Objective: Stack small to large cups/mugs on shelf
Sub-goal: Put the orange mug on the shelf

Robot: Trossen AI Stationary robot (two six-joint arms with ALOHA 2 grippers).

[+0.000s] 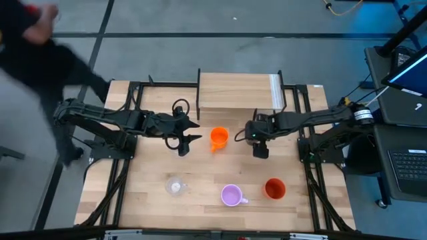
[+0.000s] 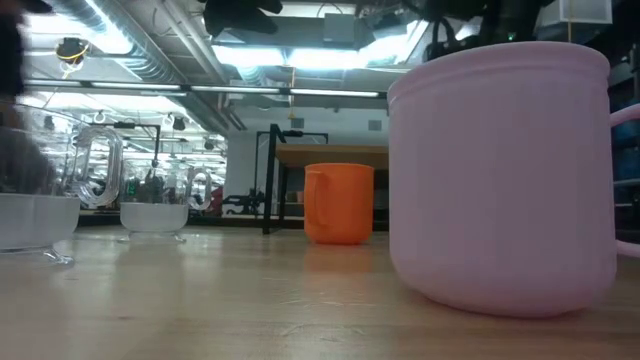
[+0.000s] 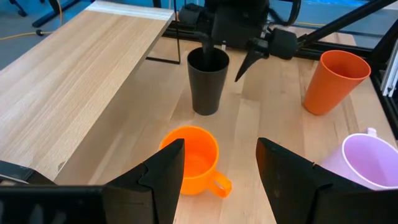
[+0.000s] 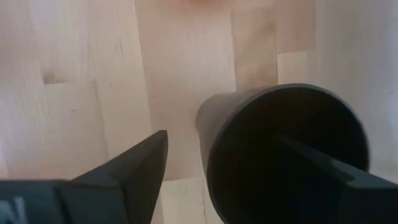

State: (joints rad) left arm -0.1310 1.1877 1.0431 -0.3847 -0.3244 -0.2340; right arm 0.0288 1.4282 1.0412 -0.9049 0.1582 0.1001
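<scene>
On the wooden table (image 1: 133, 200), the shelf (image 1: 233, 90) stands bare. The right gripper (image 4: 249, 155) is spread wide astride the black cup's (image 3: 208, 81) rim, one finger inside and one outside. Probably light, stiff, slick plastic; pinch the wall. The left gripper (image 3: 214, 168) gapes empty, high to the left of the orange mug (image 3: 193, 158).

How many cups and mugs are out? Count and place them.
6: orange mug centre, black cup at right gripper, lilac mug and red-orange cup front, two clear tumblers left.
</scene>
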